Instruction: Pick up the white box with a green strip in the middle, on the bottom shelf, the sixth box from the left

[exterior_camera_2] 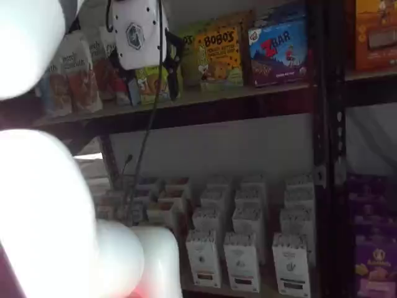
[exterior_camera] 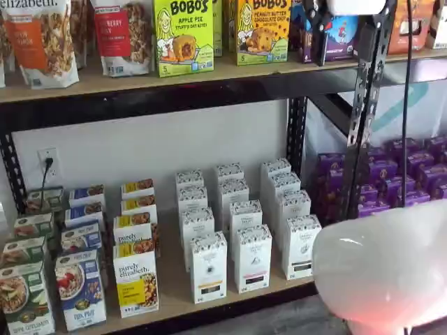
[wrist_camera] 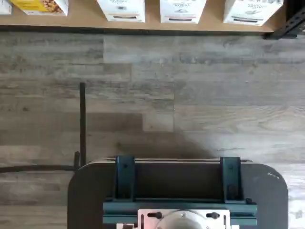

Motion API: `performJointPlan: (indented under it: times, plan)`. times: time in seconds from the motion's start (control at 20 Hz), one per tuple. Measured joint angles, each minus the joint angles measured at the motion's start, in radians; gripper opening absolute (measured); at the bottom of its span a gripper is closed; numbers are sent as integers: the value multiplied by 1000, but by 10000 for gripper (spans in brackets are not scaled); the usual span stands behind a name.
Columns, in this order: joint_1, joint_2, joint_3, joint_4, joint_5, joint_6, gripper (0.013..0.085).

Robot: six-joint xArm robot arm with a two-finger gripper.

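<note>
The white box point(exterior_camera: 302, 246) with a black-speckled top band and a short dark strip low on its front stands at the right end of the front row on the bottom shelf point(exterior_camera: 174, 301). It also shows in a shelf view point(exterior_camera_2: 291, 262) and in the wrist view point(wrist_camera: 252, 9). My gripper point(exterior_camera_2: 151, 77) hangs high up in front of the upper shelf, far above the box. Its white body and dark fingers show, but no gap can be judged. In a shelf view point(exterior_camera: 316, 31) only the white body's lower edge and dark finger parts show at the top edge.
Two like white cartons point(exterior_camera: 208, 269) point(exterior_camera: 253, 258) stand left of the white box, with Purely Elizabeth boxes point(exterior_camera: 136, 279) further left. A black rack post point(exterior_camera: 363, 112) rises right of it. Blurred white arm parts point(exterior_camera: 384, 272) point(exterior_camera_2: 37, 217) fill the foreground. The dark mount point(wrist_camera: 176, 191) shows over grey floor.
</note>
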State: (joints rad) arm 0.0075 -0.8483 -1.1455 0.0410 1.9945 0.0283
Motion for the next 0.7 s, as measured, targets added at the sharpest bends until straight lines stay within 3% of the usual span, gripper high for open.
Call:
performJointPlan:
  times: [0.1, 0.2, 0.45, 0.55, 0.7]
  plan:
    - [43, -10, 9, -46, -18, 21, 850]
    - [49, -17, 16, -61, -32, 25, 850]
    - [23, -33, 61, -81, -82, -5, 850]
    - [13, -43, 105, -102, -121, -19, 850]
    - [-34, -65, 206, -90, -217, -55, 850]
